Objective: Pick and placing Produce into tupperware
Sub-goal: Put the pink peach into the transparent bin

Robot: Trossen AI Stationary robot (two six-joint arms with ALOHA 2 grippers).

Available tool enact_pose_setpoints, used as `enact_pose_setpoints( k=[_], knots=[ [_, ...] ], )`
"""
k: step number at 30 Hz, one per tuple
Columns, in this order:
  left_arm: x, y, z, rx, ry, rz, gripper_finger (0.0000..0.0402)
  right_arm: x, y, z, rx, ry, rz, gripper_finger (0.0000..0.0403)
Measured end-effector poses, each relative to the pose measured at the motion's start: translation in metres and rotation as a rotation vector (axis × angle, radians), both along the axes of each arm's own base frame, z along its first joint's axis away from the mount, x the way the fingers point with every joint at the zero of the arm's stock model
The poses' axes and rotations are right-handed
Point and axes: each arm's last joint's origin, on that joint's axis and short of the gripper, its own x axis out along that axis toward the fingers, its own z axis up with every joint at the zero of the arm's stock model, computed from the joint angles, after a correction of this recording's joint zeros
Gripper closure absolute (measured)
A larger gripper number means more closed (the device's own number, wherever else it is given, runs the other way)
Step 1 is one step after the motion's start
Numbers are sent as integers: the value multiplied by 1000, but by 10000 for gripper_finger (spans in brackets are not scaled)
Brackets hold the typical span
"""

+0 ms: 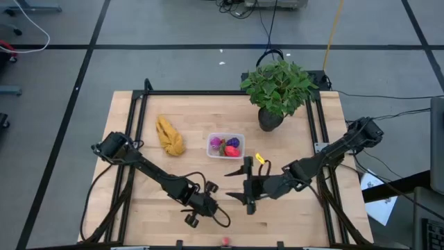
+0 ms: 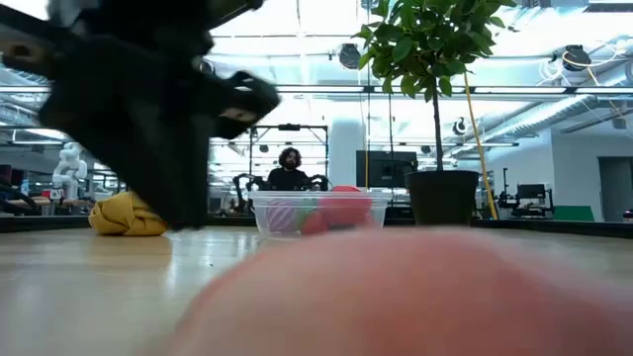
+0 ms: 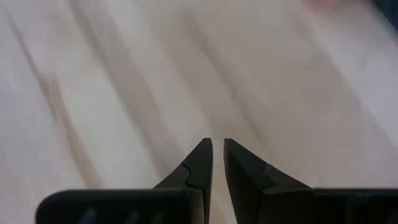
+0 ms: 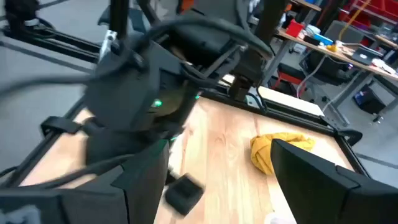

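Note:
The clear tupperware (image 1: 225,145) stands mid-table with red, pink and purple produce (image 1: 227,146) inside; the low view shows it too (image 2: 318,212). One small red piece of produce (image 1: 225,242) lies alone at the table's near edge, a large pink blur in the low view (image 2: 415,297). My left gripper (image 1: 211,212) hangs over bare wood near the front, slanting down, its fingers (image 3: 202,158) shut to a narrow slit with nothing between them. My right gripper (image 1: 248,187) hovers just right of it, below the tupperware, open and holding nothing.
A yellow cloth (image 1: 169,135) lies left of the tupperware. A potted plant (image 1: 277,87) stands at the back right. A black frame (image 1: 208,92) edges the table. In the right wrist view, my left arm (image 4: 143,81) fills the space ahead.

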Motion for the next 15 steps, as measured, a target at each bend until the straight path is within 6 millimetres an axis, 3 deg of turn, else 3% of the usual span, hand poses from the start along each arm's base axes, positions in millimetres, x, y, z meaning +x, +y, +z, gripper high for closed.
enact_pose_setpoints(
  k=[7,15],
  knots=[
    [-17,7,-7,111,140,212,355,-17,12,6,-24,30,58,128],
    [-25,11,-6,143,162,482,355,-34,14,-17,-27,268,24,128]
  ],
)
